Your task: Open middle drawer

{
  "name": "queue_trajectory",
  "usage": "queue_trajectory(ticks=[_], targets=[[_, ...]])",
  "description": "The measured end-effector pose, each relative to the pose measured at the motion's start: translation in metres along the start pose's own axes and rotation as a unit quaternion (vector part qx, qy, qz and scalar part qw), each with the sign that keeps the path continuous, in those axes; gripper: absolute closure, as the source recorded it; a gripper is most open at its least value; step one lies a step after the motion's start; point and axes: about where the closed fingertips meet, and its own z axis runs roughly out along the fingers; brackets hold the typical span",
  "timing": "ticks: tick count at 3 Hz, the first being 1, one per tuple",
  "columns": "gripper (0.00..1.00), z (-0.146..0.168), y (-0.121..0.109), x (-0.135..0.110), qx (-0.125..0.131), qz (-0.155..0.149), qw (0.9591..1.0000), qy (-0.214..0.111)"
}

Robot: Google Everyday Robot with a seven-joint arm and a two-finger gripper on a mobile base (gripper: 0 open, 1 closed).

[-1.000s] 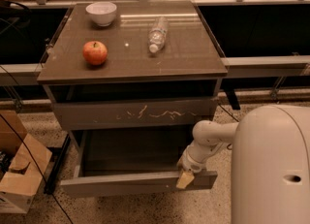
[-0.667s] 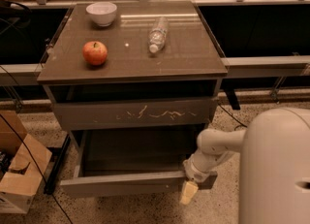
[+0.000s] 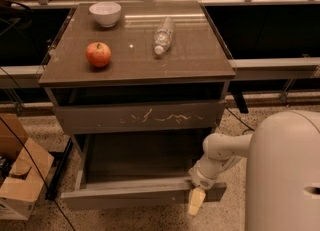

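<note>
The middle drawer (image 3: 135, 198) stands pulled far out of the grey-brown cabinet, its plain front low in the view and its empty inside (image 3: 142, 156) showing. Above it sits the drawer front with white squiggly scratches (image 3: 142, 117), out a little. My gripper (image 3: 196, 202) hangs at the right end of the middle drawer's front, its pale tip reaching below the front's lower edge. My white arm (image 3: 220, 155) comes in from the right. The lowest drawer is hidden under the open one.
On the cabinet top lie a red apple (image 3: 98, 54), a white bowl (image 3: 105, 13) and a plastic bottle (image 3: 163, 35) on its side. A cardboard box (image 3: 20, 175) and cables are on the floor at the left. My white body (image 3: 285, 175) fills the lower right.
My gripper has moved a little away from the cabinet and slightly right, at about the same height. The drawer is pulled out a little farther than before.
</note>
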Motion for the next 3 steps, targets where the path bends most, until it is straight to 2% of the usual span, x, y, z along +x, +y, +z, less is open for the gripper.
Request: queue_trajectory(ticks=[1, 2, 3], targets=[[0.00, 0.012, 0.020, 0.008, -0.042, 0.012, 0.9987, 0.027], [0.00, 0.016, 0.035, 0.016, -0.068, 0.029, 0.9966, 0.037], [0.00, 0.013, 0.036, 0.015, -0.068, 0.029, 0.9966, 0.037]])
